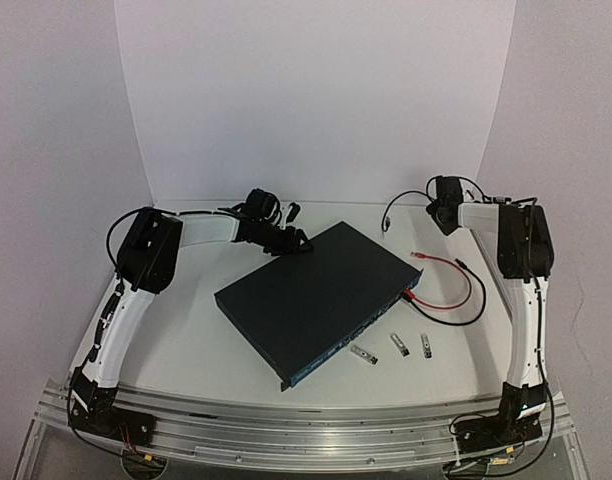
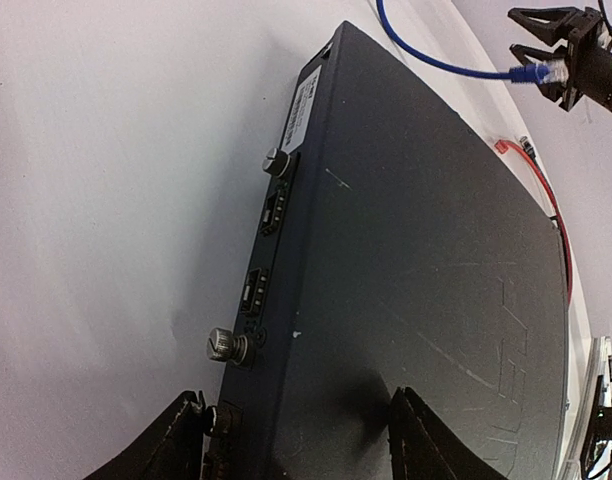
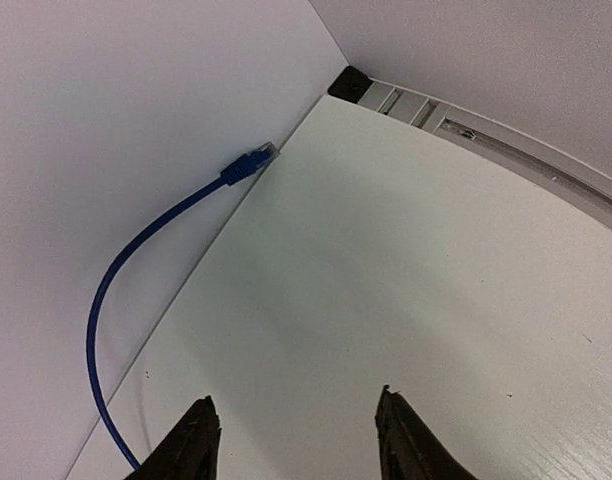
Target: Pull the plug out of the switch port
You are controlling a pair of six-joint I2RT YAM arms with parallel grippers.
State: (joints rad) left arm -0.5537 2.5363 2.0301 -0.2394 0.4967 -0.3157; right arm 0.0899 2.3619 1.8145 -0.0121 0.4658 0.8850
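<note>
The switch (image 1: 311, 298) is a flat dark box lying at an angle mid-table, its socket face toward the front right. A red cable (image 1: 456, 275) loops at its right, and one red plug (image 1: 408, 296) sits at the switch's right end, seemingly in a port. My left gripper (image 1: 286, 242) is open at the switch's far left corner. In the left wrist view it (image 2: 301, 440) straddles the rear edge of the switch (image 2: 416, 280). My right gripper (image 1: 438, 215) is open and empty at the back right, over bare table in its wrist view (image 3: 296, 430).
A loose blue cable (image 3: 116, 290) lies along the back wall, its plug (image 3: 251, 162) free; it also shows in the left wrist view (image 2: 436, 62). Three small metal modules (image 1: 396, 343) lie in front of the switch. A black cable (image 1: 466, 315) runs beside the red one.
</note>
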